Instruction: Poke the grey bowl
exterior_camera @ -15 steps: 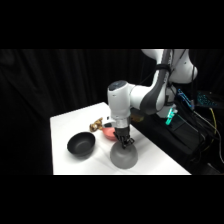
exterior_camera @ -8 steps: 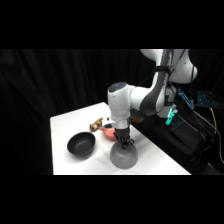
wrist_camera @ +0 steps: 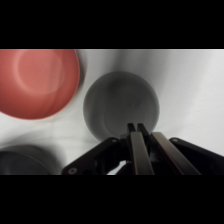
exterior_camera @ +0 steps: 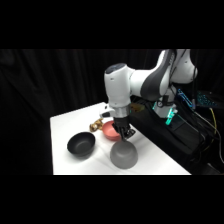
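Note:
The grey bowl [exterior_camera: 123, 155] stands on the table, round and matte. My gripper [exterior_camera: 124, 137] is rising, its tip right at the bowl's top rim. In the wrist view the grey bowl [wrist_camera: 120, 105] fills the middle, and the gripper [wrist_camera: 136, 131] reaches over its near edge. The two fingers are pressed together with nothing between them. Whether they touch the bowl cannot be told.
A black bowl [exterior_camera: 81, 144] sits left of the grey one, and a red-pink bowl [exterior_camera: 110, 131] lies behind it, close to the gripper. A small brown object [exterior_camera: 95, 125] rests further back. The side view cuts off the white table [exterior_camera: 67, 122] just in front of the grey bowl.

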### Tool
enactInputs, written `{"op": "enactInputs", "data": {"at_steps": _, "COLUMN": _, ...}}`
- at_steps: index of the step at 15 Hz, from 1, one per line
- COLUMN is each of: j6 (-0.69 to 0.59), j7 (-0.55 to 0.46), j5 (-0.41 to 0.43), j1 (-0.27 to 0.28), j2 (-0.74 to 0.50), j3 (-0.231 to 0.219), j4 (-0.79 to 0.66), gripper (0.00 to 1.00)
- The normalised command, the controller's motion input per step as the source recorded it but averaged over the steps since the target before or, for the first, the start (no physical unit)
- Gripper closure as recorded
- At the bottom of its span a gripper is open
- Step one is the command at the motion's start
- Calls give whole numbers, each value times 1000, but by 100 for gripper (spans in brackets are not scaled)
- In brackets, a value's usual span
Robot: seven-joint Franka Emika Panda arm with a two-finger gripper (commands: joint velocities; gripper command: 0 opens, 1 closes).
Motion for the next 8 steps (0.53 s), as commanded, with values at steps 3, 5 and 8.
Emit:
{"op": "enactInputs", "data": {"at_steps": 3, "j6": -324, "j7": -135, "j5": 19, "j1": -14, "j2": -258, "j3": -26, "j4": 111, "gripper": 29}}
{"op": "enactInputs", "data": {"at_steps": 5, "j6": -319, "j7": -70, "j5": -37, "j1": 10, "j2": -218, "j3": -39, "j4": 156, "gripper": 8}}
{"op": "enactInputs", "data": {"at_steps": 8, "j6": -278, "j7": -67, "j5": -71, "j1": -2, "j2": -172, "j3": -62, "j4": 154, "gripper": 0}}
